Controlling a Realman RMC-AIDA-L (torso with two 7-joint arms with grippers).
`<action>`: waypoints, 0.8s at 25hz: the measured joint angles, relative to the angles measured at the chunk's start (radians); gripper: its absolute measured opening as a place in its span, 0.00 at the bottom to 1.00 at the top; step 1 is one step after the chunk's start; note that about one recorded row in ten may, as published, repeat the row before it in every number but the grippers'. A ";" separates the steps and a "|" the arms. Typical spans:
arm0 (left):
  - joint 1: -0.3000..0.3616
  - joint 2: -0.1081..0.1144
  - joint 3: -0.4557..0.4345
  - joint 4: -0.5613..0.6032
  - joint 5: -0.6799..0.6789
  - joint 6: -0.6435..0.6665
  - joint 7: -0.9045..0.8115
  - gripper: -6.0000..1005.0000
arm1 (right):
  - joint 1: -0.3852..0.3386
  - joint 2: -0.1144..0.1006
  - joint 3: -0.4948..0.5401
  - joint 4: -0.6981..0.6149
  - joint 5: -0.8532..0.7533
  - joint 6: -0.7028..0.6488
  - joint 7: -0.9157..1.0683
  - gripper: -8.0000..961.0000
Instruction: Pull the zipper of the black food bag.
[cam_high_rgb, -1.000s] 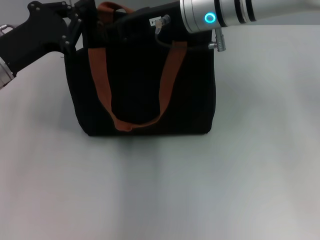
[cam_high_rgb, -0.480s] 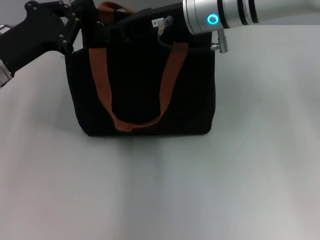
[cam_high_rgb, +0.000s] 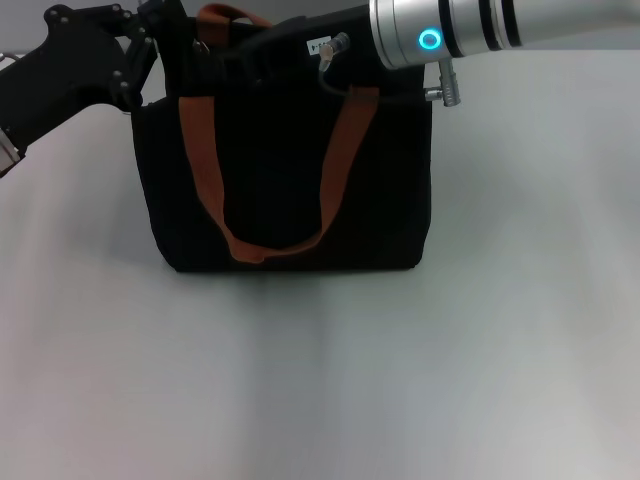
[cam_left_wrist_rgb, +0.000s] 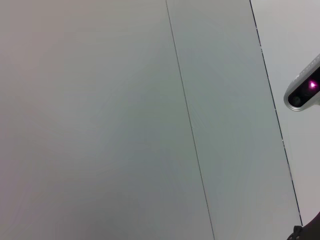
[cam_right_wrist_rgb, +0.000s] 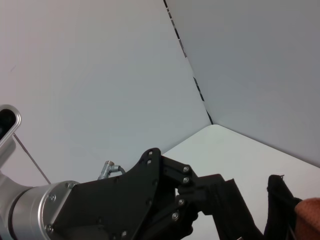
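Grey table (cam_high_rgb: 420, 380), right gripper (cam_high_rgb: 235, 50) barely shifted

Black food bag (cam_high_rgb: 290, 180), plain black fabric, no pattern, centre-top of the head frame. Orange-brown straps (cam_high_rgb: 345, 165), solid colour, one looping down the front, one at the top edge. Left gripper (cam_high_rgb: 150, 45), upper left, matte black; in the right wrist frame it's black with small silver screws on a silver wrist. Right arm (cam_high_rgb: 470, 25), upper right: silver with black bands and a glowing blue ring light. Table (cam_high_rgb: 320, 380) plain pale grey-white. Wall (cam_left_wrist_rgb: 100, 120) plain light grey.
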 joint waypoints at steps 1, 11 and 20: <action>0.000 0.000 0.000 0.000 0.000 0.000 0.000 0.06 | 0.000 0.000 -0.001 0.000 -0.001 0.000 0.002 0.04; 0.024 0.001 0.000 0.000 -0.044 0.000 0.000 0.07 | -0.045 0.001 -0.067 -0.070 -0.036 0.085 0.089 0.03; 0.032 0.003 0.000 0.000 -0.052 -0.001 -0.001 0.07 | -0.233 0.001 -0.175 -0.348 -0.196 0.171 0.299 0.01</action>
